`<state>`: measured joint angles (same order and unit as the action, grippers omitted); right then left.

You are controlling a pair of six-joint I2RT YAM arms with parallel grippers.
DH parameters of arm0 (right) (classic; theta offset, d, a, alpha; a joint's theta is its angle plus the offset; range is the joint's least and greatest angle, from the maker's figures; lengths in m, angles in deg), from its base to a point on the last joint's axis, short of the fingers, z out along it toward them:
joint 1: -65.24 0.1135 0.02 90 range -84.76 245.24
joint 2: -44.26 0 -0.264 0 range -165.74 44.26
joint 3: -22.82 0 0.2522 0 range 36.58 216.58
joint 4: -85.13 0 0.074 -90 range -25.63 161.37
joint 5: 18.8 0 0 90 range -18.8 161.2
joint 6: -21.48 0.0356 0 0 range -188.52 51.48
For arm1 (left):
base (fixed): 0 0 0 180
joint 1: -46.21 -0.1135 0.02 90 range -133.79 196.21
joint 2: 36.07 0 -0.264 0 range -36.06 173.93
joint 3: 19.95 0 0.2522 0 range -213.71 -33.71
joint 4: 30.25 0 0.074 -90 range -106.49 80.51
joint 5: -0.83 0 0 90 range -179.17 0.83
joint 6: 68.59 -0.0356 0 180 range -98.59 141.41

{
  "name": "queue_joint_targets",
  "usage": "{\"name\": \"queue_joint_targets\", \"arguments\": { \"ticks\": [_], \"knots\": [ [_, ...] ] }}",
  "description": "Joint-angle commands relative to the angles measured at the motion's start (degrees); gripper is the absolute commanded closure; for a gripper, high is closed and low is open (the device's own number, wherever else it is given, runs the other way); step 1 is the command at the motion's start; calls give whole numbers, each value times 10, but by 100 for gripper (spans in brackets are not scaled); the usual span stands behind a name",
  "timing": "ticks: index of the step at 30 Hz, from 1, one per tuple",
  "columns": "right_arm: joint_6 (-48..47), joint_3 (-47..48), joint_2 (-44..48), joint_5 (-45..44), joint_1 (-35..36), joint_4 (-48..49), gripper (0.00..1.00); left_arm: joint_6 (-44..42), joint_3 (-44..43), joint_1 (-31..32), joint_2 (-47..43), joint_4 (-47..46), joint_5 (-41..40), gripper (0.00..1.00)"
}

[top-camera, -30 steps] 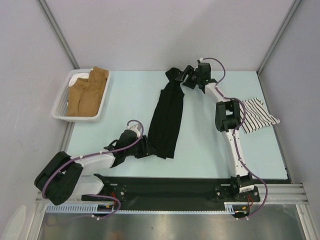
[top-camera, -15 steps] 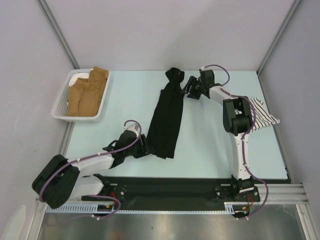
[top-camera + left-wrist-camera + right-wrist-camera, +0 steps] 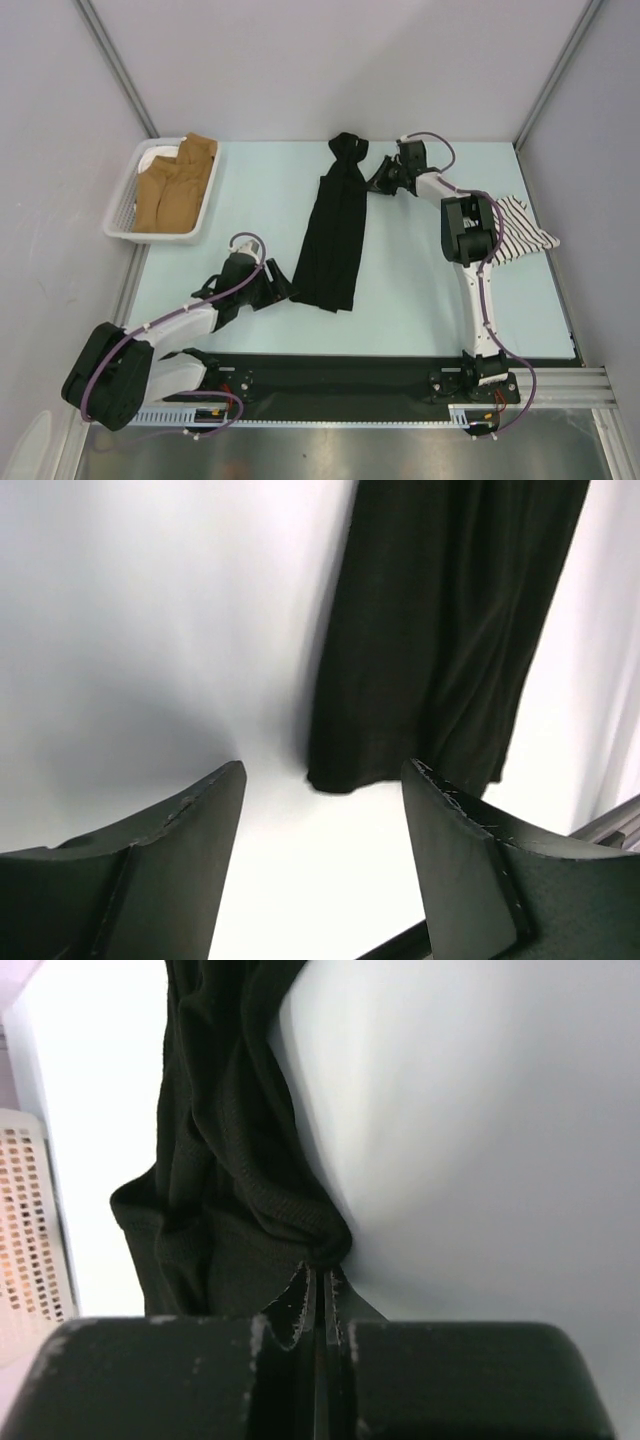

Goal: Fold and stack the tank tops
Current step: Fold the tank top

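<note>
The black tank top (image 3: 335, 235) lies as a long narrow strip down the middle of the table, its bunched upper end at the far side. My right gripper (image 3: 376, 180) is at that upper end's right edge, shut on a fold of the black tank top (image 3: 230, 1160), which bulges at the fingertips of the right gripper (image 3: 322, 1270). My left gripper (image 3: 282, 290) is open just left of the lower hem, with bare table between its fingers. In the left wrist view the left gripper (image 3: 325, 770) faces the black hem (image 3: 400, 770). The striped tank top (image 3: 515, 230) lies crumpled at the right, partly behind the right arm.
A white basket (image 3: 125, 205) at the far left holds brown folded clothes (image 3: 175, 185). Grey walls close the table at the back and sides. A black rail with the arm bases runs along the near edge.
My right gripper has swung down to the top's upper right edge and shut on a fold. My left gripper has opened wider and drawn back to the left, off the hem.
</note>
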<state>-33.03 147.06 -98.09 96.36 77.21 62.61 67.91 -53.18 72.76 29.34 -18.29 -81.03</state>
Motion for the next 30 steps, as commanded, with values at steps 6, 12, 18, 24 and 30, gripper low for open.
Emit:
{"name": "queue_joint_targets", "arguments": {
  "ticks": [6,12,18,24,30],
  "knots": [
    [-12,86,-46,30,-11,-50,56,-43,0,-10,79,23,27,31],
    [-12,-75,60,22,-14,16,46,-43,-3,-9,100,-12,41,41],
    [2,-349,237,8,3,73,49,-50,-16,-5,119,-21,28,57],
    [46,-618,391,8,54,173,53,-49,-8,0,154,-55,31,100],
    [40,-742,495,-6,120,160,52,-7,27,54,148,-86,31,100]
  ]
}}
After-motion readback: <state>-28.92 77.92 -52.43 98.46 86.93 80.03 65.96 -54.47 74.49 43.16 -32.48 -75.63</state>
